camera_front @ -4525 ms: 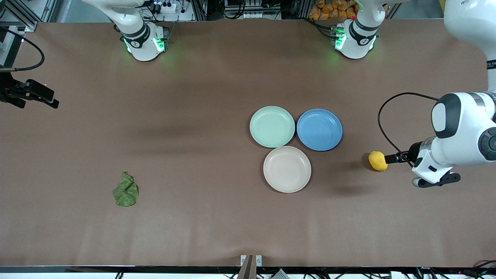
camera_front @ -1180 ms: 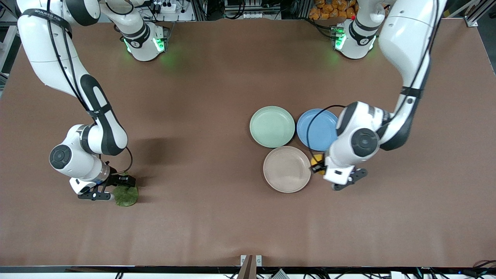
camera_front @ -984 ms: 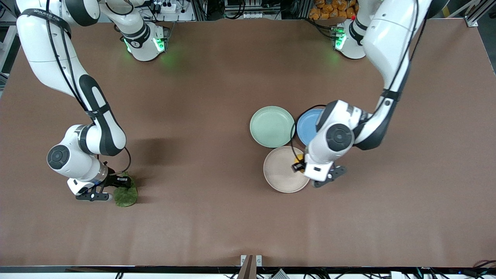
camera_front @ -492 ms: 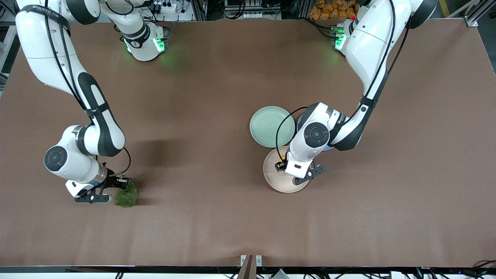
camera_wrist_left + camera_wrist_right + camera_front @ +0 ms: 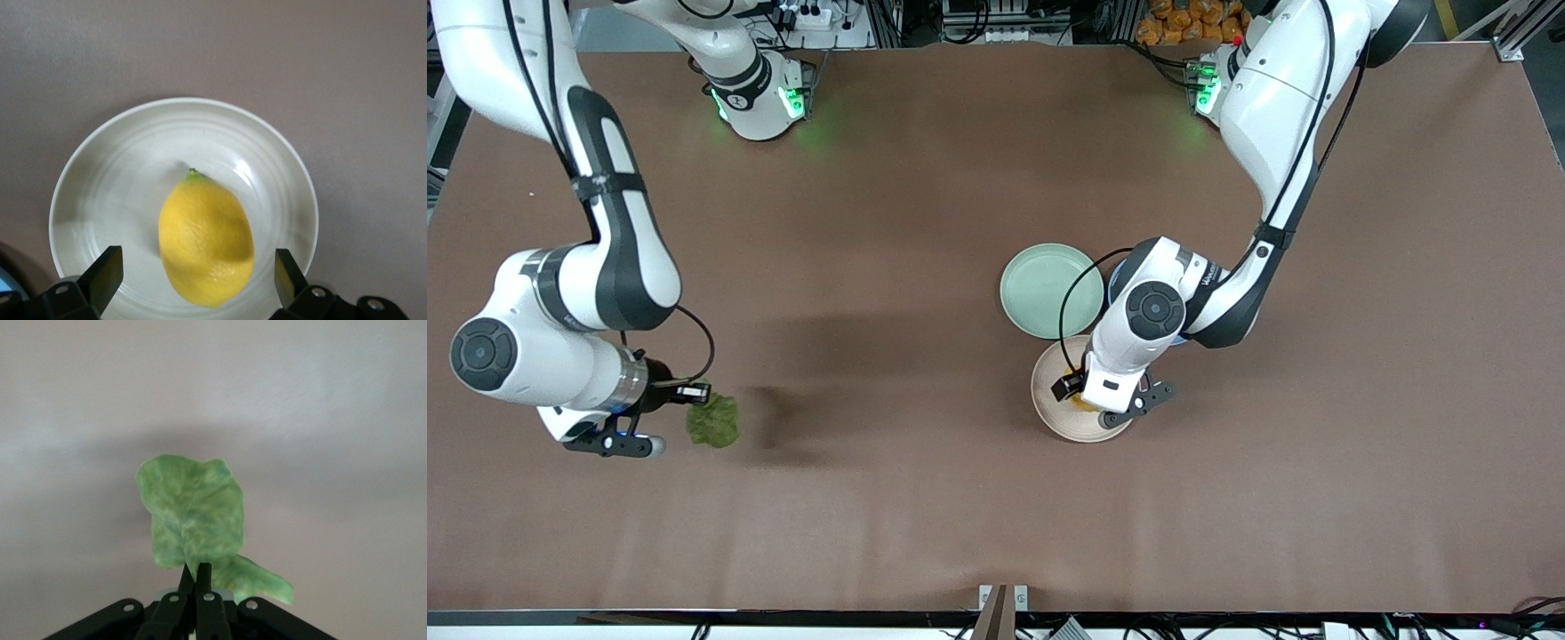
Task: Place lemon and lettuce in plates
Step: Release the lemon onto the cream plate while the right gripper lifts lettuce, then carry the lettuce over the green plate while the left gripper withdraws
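The lemon [image 5: 205, 243] lies in the cream-beige plate [image 5: 120, 180]. In the front view only a sliver of it [image 5: 1083, 404] shows under the left wrist. My left gripper [image 5: 198, 277] is open just over that plate [image 5: 1049, 413], one finger on each side of the lemon with a gap on both sides. My right gripper [image 5: 195, 573] is shut on the edge of the lettuce [image 5: 193, 513] and holds it in the air. The lettuce [image 5: 713, 420] hangs over bare table toward the right arm's end, beside the right gripper [image 5: 694, 396]. The mint green plate [image 5: 1040, 289] holds nothing.
A blue plate [image 5: 1112, 289] beside the mint one is mostly hidden under the left arm. The three plates touch in a cluster. A metal bracket [image 5: 1002, 597] sits at the table edge nearest the camera.
The left gripper carried the lemon from the table to the cream plate, where it now lies between open fingers. The right gripper came in, shut on the lettuce and raised it off the table.
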Controlling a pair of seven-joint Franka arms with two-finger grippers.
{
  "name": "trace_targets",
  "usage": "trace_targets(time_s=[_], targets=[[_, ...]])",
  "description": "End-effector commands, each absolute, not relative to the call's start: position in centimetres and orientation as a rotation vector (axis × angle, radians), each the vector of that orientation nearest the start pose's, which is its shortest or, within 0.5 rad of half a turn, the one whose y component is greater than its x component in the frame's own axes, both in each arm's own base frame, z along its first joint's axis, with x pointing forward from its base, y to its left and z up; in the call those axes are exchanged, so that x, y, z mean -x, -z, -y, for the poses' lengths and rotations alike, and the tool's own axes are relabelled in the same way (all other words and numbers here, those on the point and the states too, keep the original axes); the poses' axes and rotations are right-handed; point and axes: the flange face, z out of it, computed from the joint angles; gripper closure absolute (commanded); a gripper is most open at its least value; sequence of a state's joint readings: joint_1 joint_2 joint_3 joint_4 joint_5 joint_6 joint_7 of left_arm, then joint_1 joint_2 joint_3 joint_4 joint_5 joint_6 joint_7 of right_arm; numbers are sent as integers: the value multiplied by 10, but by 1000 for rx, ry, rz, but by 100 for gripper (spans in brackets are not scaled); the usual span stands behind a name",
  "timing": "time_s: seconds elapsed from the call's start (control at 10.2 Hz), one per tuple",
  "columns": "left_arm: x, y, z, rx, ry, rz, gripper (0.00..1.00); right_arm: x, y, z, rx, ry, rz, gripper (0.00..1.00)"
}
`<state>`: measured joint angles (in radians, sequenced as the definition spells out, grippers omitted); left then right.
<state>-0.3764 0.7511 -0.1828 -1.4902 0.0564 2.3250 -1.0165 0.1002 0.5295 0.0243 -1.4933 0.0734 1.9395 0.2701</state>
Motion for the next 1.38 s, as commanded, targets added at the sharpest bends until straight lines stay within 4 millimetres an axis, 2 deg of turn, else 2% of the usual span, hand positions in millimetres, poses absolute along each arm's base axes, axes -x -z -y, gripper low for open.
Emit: trace_targets(time_s=[0.0, 0.2, 0.3, 0.39, 0.59, 0.69, 0.79, 0.89, 0.98, 1.08, 1.28], targets=[[-645, -260, 330, 3140, 78, 843, 0, -662, -358, -206, 3061, -183, -457, 100], [-663, -280, 289, 3119, 101, 889, 0, -632, -370, -297, 3036, -172, -570, 100], [-670, -293, 264, 3109, 85, 862, 0, -617, -376, -336, 3018, -164, -602, 100], [-676, -302, 233, 3098, 50, 801, 0, -598, -372, -374, 2999, -174, -643, 100], [-680, -307, 182, 3079, -47, 709, 0, -566, -366, -437, 2957, -125, -676, 100], [-678, -312, 160, 3080, -68, 687, 0, -547, -355, -465, 2958, -123, -680, 100], [-674, -315, 132, 3076, -81, 684, 0, -532, -344, -490, 2940, -98, -689, 100], [-662, -324, 115, 3097, -94, 590, 0, -518, -332, -513, 2915, -67, -698, 100], [-651, -325, 112, 3121, -128, 555, 0, -506, -318, -530, 2906, -54, -701, 100], [-637, -327, 107, 3106, -142, 520, 0, -496, -312, -544, 2875, -24, -716, 100], [-602, -351, 87, 3126, -147, 391, 0, -485, -296, -565, 2800, 11, -766, 100]])
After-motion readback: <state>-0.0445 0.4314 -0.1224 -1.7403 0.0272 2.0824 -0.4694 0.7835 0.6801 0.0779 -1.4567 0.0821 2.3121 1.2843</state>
